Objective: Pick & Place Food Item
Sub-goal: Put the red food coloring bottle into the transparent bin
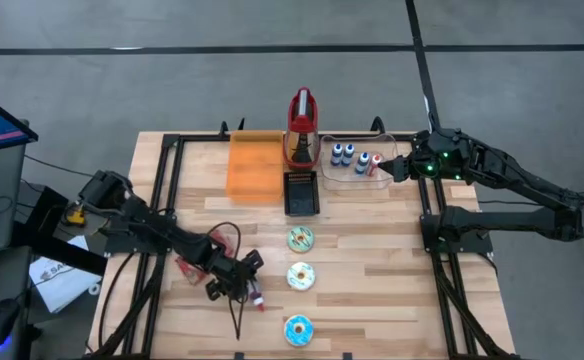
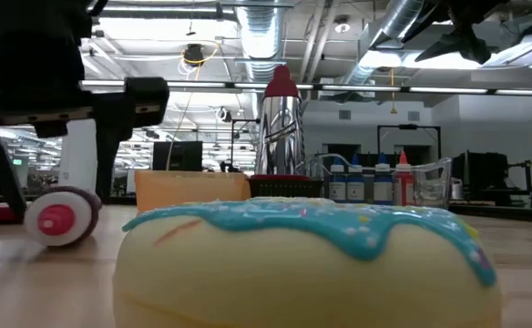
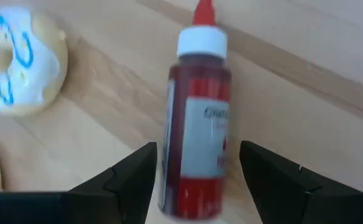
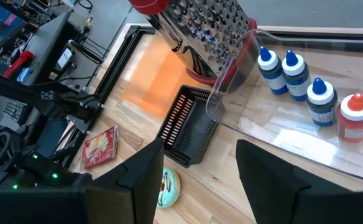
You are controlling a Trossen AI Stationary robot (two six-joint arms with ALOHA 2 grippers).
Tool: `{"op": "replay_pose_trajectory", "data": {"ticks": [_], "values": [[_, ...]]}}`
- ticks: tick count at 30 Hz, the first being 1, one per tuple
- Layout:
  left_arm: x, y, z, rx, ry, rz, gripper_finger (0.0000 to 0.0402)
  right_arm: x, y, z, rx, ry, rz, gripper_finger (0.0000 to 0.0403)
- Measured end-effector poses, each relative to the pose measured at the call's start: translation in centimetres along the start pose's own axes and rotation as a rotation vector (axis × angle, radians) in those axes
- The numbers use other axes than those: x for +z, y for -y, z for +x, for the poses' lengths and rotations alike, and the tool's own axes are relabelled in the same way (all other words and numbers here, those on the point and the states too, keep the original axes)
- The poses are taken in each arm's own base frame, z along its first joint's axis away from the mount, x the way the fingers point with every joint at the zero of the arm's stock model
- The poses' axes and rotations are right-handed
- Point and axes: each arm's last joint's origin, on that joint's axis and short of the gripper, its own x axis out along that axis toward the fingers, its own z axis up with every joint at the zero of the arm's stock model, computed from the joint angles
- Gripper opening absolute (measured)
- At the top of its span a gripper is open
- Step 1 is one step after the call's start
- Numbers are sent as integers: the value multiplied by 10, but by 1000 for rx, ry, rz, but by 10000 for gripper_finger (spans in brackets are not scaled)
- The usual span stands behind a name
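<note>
The food item, a flat red packet (image 4: pixel 101 148), lies on the wooden table; the high view shows it (image 1: pixel 185 266) partly under my left arm. My left gripper (image 1: pixel 240 284) is lowered near the table's front, open, with its fingers (image 3: pixel 132 180) on either side of a small red bottle (image 3: pixel 197 124). That bottle has a white cap and lies on its side. My right gripper (image 1: pixel 397 170) hangs open and empty above the far right of the table, by a clear tray (image 1: pixel 357 165).
Three iced donuts lie in a row: green (image 1: pixel 301 239), white (image 1: pixel 301 276) and blue (image 1: pixel 299 329). At the back are an orange board (image 1: pixel 255 165), a black basket (image 1: pixel 302 193), a red-topped metal grater (image 1: pixel 303 130) and small capped bottles (image 4: pixel 306 81) in the clear tray.
</note>
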Motion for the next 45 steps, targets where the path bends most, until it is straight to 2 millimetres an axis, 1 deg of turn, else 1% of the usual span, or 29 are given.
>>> {"op": "replay_pose_trajectory", "data": {"ticks": [4, 6, 10, 14, 18, 21, 25, 28, 32, 35, 37, 41, 45], "values": [[-1, 1, 12, -4, -4, 6, 225, 0, 0, 0, 0, 0, 3, 193], [-1, 1, 14, -10, -9, 1, 225, 0, 0, 0, 0, 0, 9, 193], [-1, 2, 15, -7, -23, -71, 220, 0, 0, 0, 0, 0, 11, 193], [-3, 2, 8, 8, -40, -171, 194, 0, 0, 0, 0, 0, 11, 193], [-3, 1, -1, 19, -36, -283, 155, 0, 0, 0, 2, -1, 0, 193], [-1, -1, -5, 27, -17, -327, 135, 0, -1, 0, 8, -6, -17, 193], [2, -3, -13, 44, 25, -364, 136, -1, -5, 0, 46, -2, -41, 193], [4, -9, -22, 73, 80, -423, 141, -1, -13, -1, 110, 14, -78, 193], [6, -27, -42, 145, 188, -530, 141, -2, -28, 1, 221, 34, -153, 193], [10, -49, -65, 279, 275, -594, 141, -5, -41, 10, 291, 23, -221, 193], [15, -66, -83, 376, 340, -629, 141, -9, -49, 19, 307, 1, -262, 193], [27, -101, -112, 500, 445, -680, 141, -19, -64, 42, 336, -47, -335, 193], [39, -131, -136, 622, 508, -725, 141, -21, -80, 62, 396, -19, -353, 193]]}}
